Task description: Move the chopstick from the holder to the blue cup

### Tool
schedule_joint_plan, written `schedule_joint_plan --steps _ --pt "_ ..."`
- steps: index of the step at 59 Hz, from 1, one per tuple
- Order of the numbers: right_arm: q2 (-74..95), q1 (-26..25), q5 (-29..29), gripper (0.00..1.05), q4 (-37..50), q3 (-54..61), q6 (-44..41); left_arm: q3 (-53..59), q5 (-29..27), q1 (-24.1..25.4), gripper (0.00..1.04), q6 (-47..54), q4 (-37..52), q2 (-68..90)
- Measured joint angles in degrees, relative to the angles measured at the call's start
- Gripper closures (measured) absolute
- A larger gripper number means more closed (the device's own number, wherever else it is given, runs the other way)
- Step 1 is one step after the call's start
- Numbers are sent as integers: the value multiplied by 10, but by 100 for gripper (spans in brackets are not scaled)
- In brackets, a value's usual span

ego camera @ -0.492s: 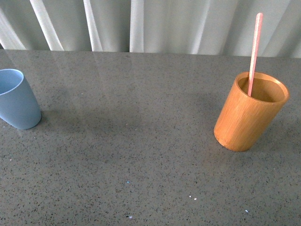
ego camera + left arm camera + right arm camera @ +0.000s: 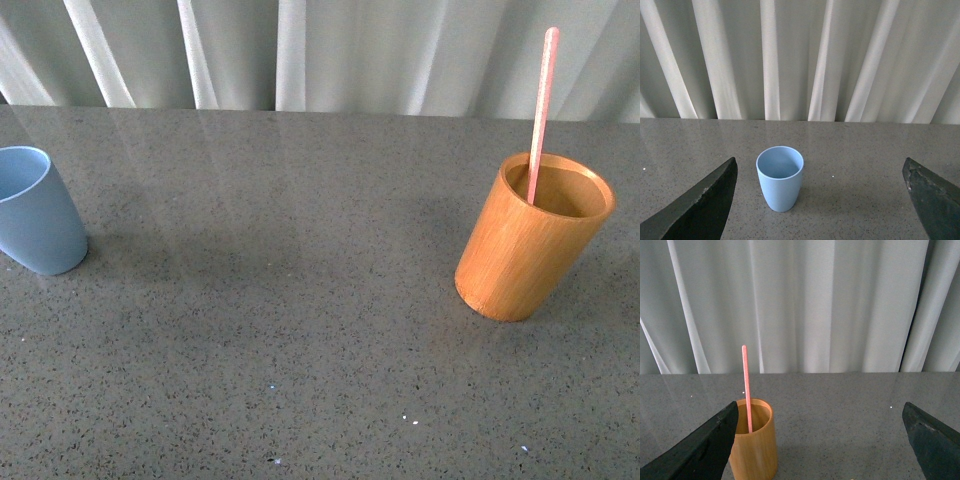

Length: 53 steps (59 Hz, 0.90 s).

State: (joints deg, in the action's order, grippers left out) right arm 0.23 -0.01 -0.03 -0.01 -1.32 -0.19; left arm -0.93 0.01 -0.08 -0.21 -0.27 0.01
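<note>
The orange-brown wooden holder (image 2: pixel 530 237) stands on the right of the grey table. The pink chopstick (image 2: pixel 541 112) stands in it, leaning on the far rim and sticking well above it. The light blue cup (image 2: pixel 35 210) stands empty at the far left. Neither arm shows in the front view. In the left wrist view the left gripper (image 2: pixel 820 200) is open and empty, with the blue cup (image 2: pixel 780 177) ahead between its fingers. In the right wrist view the right gripper (image 2: pixel 820 440) is open and empty; the holder (image 2: pixel 754 445) and the chopstick (image 2: pixel 746 387) stand ahead by one finger.
White pleated curtains (image 2: pixel 300 50) hang behind the table's far edge. The grey speckled tabletop (image 2: pixel 280 300) stretches between the cup and the holder.
</note>
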Motion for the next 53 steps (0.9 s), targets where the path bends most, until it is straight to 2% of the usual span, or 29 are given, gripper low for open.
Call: schedule_joint_plan --steps 53 --pt "0 0 0 10 0 0 0 0 0 0 7 0 0 0"
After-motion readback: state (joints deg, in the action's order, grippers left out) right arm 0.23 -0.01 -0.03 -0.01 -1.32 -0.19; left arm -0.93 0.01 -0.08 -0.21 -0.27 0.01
